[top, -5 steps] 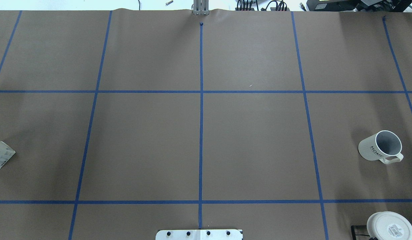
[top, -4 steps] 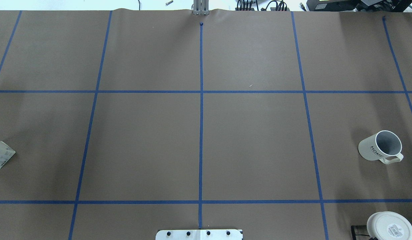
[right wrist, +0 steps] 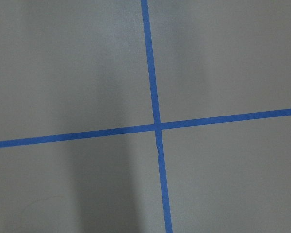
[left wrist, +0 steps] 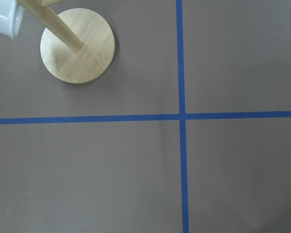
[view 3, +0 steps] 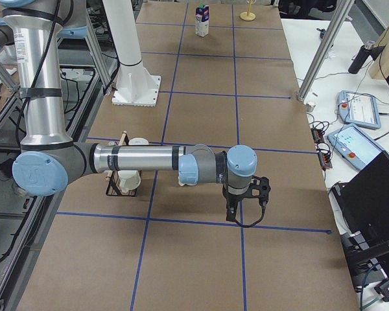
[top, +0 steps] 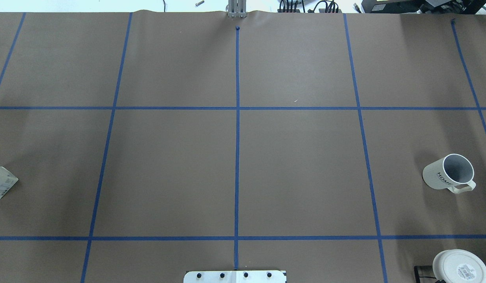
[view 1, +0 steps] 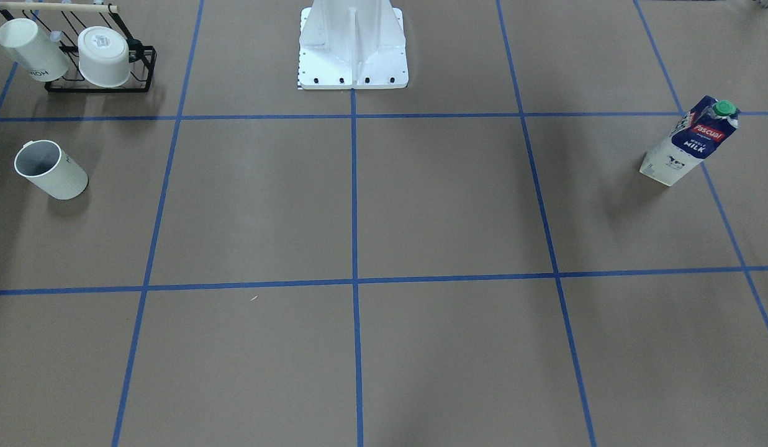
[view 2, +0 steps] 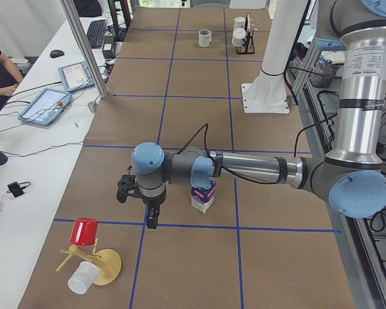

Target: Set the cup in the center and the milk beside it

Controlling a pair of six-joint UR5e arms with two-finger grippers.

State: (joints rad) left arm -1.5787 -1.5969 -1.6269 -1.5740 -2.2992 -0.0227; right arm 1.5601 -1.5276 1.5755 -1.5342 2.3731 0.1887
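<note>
The cup point(top: 449, 173), a white mug with a grey inside and "HOME" lettering, stands at the table's right side; it also shows in the front view point(view 1: 48, 169) and far off in the left-end view point(view 2: 205, 38). The milk point(view 1: 691, 141), a blue and white carton with a green cap, stands at the table's left side; only its corner point(top: 1, 186) shows overhead. My left gripper point(view 2: 152, 220) hangs above the table beside the milk point(view 2: 204, 197). My right gripper point(view 3: 232, 214) hangs over a tape crossing. I cannot tell whether either is open or shut.
A black rack point(view 1: 101, 56) with two other white mugs stands near the cup. A wooden mug tree point(view 2: 93, 264) with a red cup and a white cup stands near my left gripper; its base shows in the left wrist view point(left wrist: 77, 46). The white robot pedestal point(view 1: 352, 49) stands at the table's near edge.
</note>
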